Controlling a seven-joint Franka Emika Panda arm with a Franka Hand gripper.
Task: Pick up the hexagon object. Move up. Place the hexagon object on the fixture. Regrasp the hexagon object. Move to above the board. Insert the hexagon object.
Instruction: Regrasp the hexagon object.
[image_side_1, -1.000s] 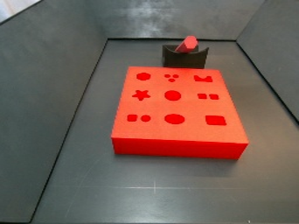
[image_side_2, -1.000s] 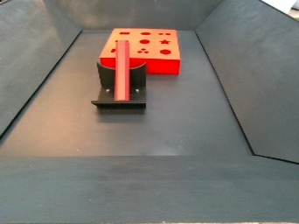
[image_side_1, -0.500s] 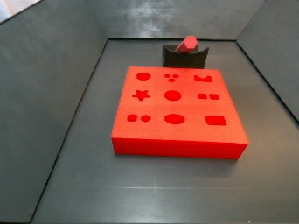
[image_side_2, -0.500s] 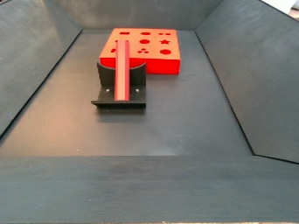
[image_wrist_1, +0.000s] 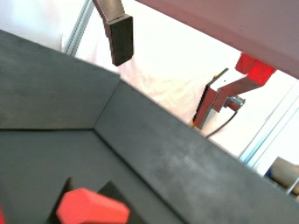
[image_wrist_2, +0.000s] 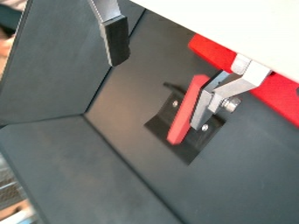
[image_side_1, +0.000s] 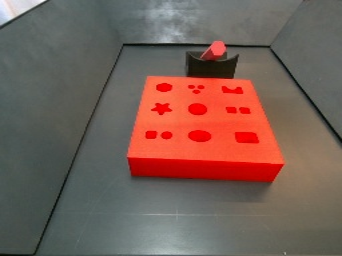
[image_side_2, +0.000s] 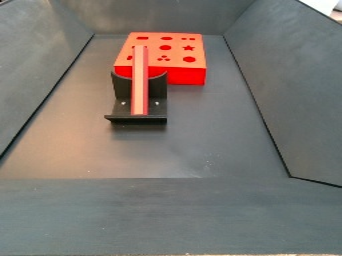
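The hexagon object (image_side_2: 140, 78), a slim red-pink rod, lies slanted on the dark fixture (image_side_2: 136, 110) in both side views; its upper end (image_side_1: 214, 49) sticks up above the fixture (image_side_1: 211, 67). The red board (image_side_1: 201, 128) with shaped holes lies on the floor next to the fixture. In both side views the gripper is out of frame. My gripper (image_wrist_2: 167, 63) is open in both wrist views, fingers (image_wrist_2: 114, 39) wide apart with nothing between them, well above and apart from the hexagon object (image_wrist_2: 184, 111). A wrist view shows only the rod's end (image_wrist_1: 91, 208) past the gripper (image_wrist_1: 176, 66).
Dark grey walls (image_side_1: 60, 70) enclose the floor on all sides. The board (image_side_2: 167, 55) sits at the far end in a side view, with the fixture right in front of it. Bare floor (image_side_2: 174, 160) lies beyond the fixture.
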